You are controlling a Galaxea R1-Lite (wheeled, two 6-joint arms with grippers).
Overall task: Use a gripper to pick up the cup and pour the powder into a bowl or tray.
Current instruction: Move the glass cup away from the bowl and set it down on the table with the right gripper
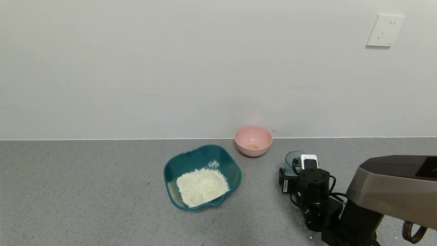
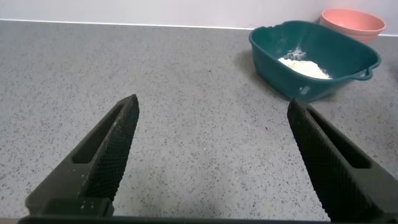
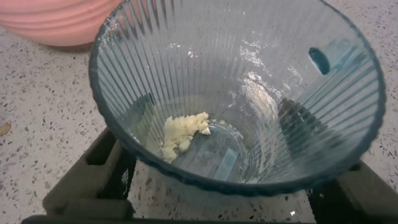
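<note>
— Where's the cup?

— I see the cup (image 1: 292,162) upright on the counter (image 1: 85,191), right of the teal basin (image 1: 191,160), my right hand (image 3: 217,193) opening around its base. A small clump of powder (image 3: 180,134) clings inside.

— And the rest?

— Heaped in the basin. My left hand (image 2: 217,162) hovers spread apart.
</note>
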